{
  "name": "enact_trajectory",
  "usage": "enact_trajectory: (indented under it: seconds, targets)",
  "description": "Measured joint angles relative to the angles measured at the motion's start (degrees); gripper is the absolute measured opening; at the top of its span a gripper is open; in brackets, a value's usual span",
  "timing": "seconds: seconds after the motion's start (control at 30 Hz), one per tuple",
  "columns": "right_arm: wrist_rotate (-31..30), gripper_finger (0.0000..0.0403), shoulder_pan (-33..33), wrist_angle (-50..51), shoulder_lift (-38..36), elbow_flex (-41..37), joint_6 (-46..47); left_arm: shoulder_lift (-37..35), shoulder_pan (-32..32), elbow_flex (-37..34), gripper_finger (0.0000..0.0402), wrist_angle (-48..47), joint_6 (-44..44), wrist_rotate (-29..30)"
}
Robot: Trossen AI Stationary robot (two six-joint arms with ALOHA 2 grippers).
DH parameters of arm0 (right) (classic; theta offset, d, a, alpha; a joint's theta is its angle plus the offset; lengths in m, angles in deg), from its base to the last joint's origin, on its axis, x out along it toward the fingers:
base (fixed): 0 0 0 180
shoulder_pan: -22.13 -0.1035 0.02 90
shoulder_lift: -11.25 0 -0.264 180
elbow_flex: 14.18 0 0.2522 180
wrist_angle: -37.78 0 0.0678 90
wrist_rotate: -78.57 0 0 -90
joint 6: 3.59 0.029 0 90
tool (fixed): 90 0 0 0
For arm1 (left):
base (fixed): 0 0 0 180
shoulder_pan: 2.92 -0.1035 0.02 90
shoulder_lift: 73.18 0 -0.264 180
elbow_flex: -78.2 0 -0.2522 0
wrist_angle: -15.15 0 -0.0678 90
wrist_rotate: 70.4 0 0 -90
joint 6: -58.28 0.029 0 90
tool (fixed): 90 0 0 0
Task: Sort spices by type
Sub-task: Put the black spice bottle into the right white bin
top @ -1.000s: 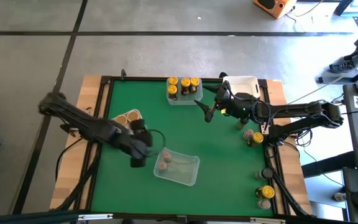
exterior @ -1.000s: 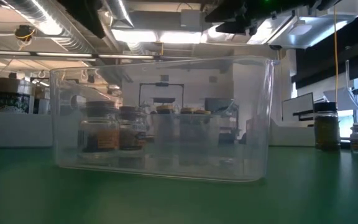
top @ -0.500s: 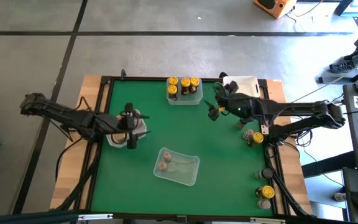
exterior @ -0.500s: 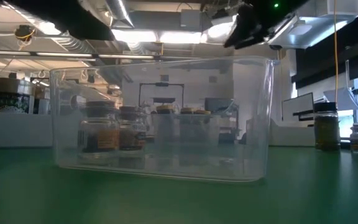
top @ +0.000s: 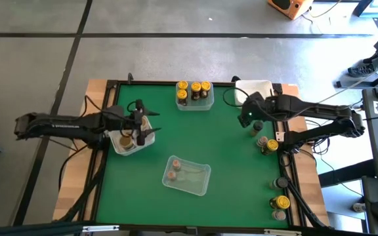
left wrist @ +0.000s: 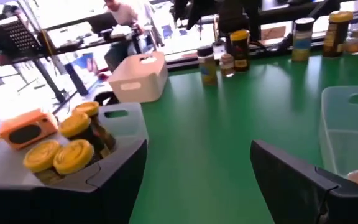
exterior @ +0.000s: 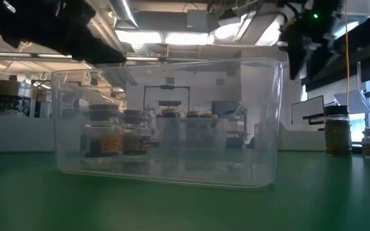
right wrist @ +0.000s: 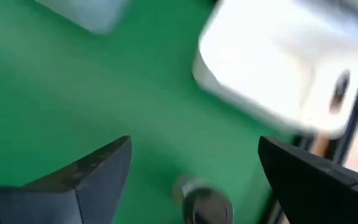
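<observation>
Spice jars with yellow lids (top: 194, 87) stand in a clear tub (top: 194, 103) at the far middle; they also show in the left wrist view (left wrist: 61, 149). Two pinkish-lidded jars (top: 172, 170) stand in a clear tub (top: 195, 183) in the middle. More jars (top: 266, 143) stand loose by the right edge. My left gripper (top: 143, 122) hangs open above a tub at the left (top: 122, 145), holding nothing (left wrist: 197, 149). My right gripper (top: 245, 118) is open and points down over a grey-lidded jar (right wrist: 201, 202).
A white tub (top: 258, 88) stands at the far right corner. More jars (top: 281, 203) stand by the near right corner. The table has a raised black frame (top: 104, 157). Bare green mat (top: 222, 144) lies between the tubs. In the low view the middle tub (exterior: 166, 122) fills the front.
My left gripper has drawn back from the middle tub toward the far side, over the left tub, tipping up from pointing down to nearly level. My right gripper has gone toward the table's right edge and tipped to point down. Both stayed open.
</observation>
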Motion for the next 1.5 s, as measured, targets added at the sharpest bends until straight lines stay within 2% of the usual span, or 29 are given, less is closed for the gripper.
enact_trajectory:
  seconds: [0.17,0.3,0.63,0.8,0.93,1.07,1.33,1.5]
  targets:
    - [2.64,0.0351,-0.03,5.12,0.04,-3.27,10.07,-0.02,-4.44,-1.15,0.0285,5.19,-0.69,-0.82]
    - [4.84,0.0351,-0.14,4.98,0.23,-7.19,14.69,-0.02,-4.87,-1.15,0.0285,6.17,-1.64,-0.92]
    - [9.09,0.0351,-0.1,-1.3,1.28,-14.07,15.91,-0.02,-4.84,-1.15,0.0285,6.48,-0.11,-0.97]
    - [12.63,0.0351,2.57,-2.63,2.69,-16.81,15.85,-0.02,-4.84,-1.15,0.0285,6.48,0.6,-0.97]
    - [12.82,0.0347,3.94,-2.93,3.84,-17.57,14.43,-0.02,-4.84,-1.15,0.0285,6.62,1.5,-0.95]
    - [12.78,0.0316,4.11,-4.96,4.05,-17.61,14.11,-0.02,-4.84,-1.15,0.0285,6.64,1.48,-0.95]
    - [12.76,0.0218,4.03,-5.86,4.03,-17.56,14.05,-0.02,-4.84,-1.15,0.0285,6.63,1.55,-0.92]
    - [12.84,0.0212,3.98,-6.6,4.03,-17.41,12.11,-0.02,-4.84,-1.15,0.0285,6.4,1.5,-0.92]
